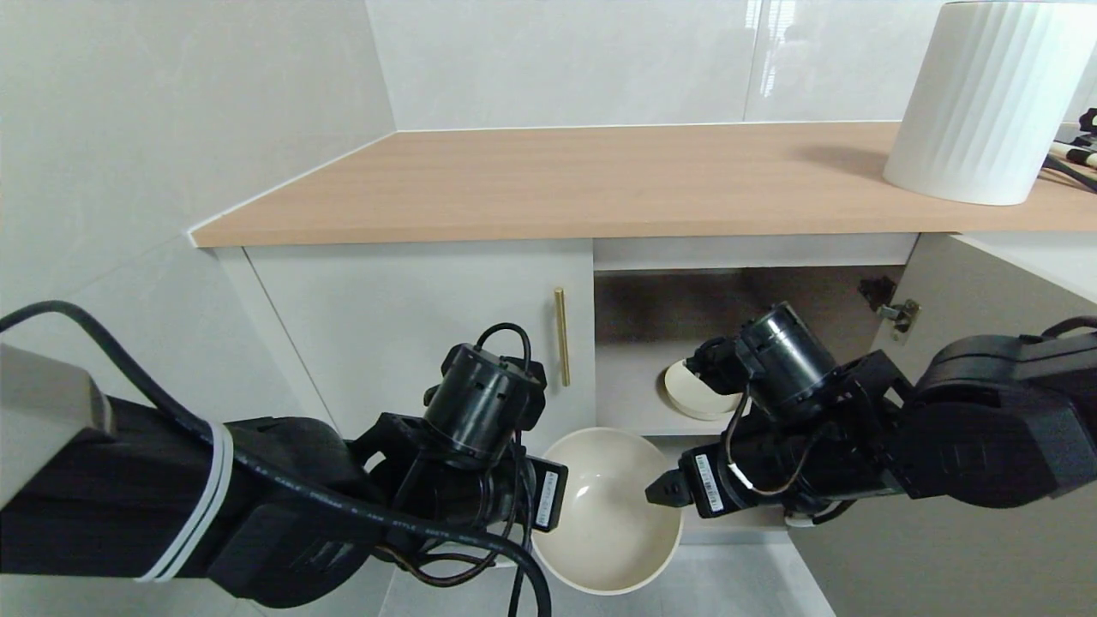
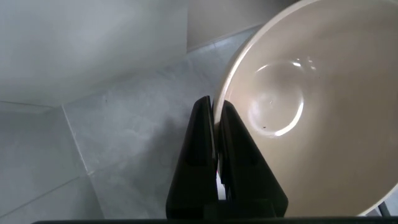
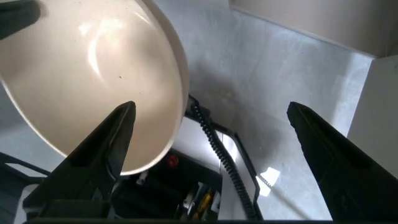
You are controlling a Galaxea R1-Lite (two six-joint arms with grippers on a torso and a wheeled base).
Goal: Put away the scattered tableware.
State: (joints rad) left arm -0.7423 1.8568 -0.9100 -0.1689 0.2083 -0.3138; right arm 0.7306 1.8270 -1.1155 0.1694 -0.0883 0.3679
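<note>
A cream bowl [image 1: 608, 514] hangs in front of the open lower cabinet, tilted toward me. My left gripper [image 1: 548, 506] is shut on its left rim; in the left wrist view the two fingers [image 2: 216, 109] pinch the edge of the bowl [image 2: 311, 106]. My right gripper [image 1: 664, 493] is at the bowl's right rim and stands open. In the right wrist view the gripper [image 3: 210, 107] has its fingers spread wide, with the rim of the bowl [image 3: 93, 68] lying between them. A second cream dish [image 1: 698, 396] leans on the cabinet shelf, partly hidden by my right wrist.
The right cabinet door [image 1: 986, 291] is swung open; the left door, with a gold handle [image 1: 561, 337], is closed. A white ribbed container [image 1: 986, 94] stands on the wooden countertop [image 1: 557, 180]. Grey floor tiles [image 2: 124, 124] lie below the bowl.
</note>
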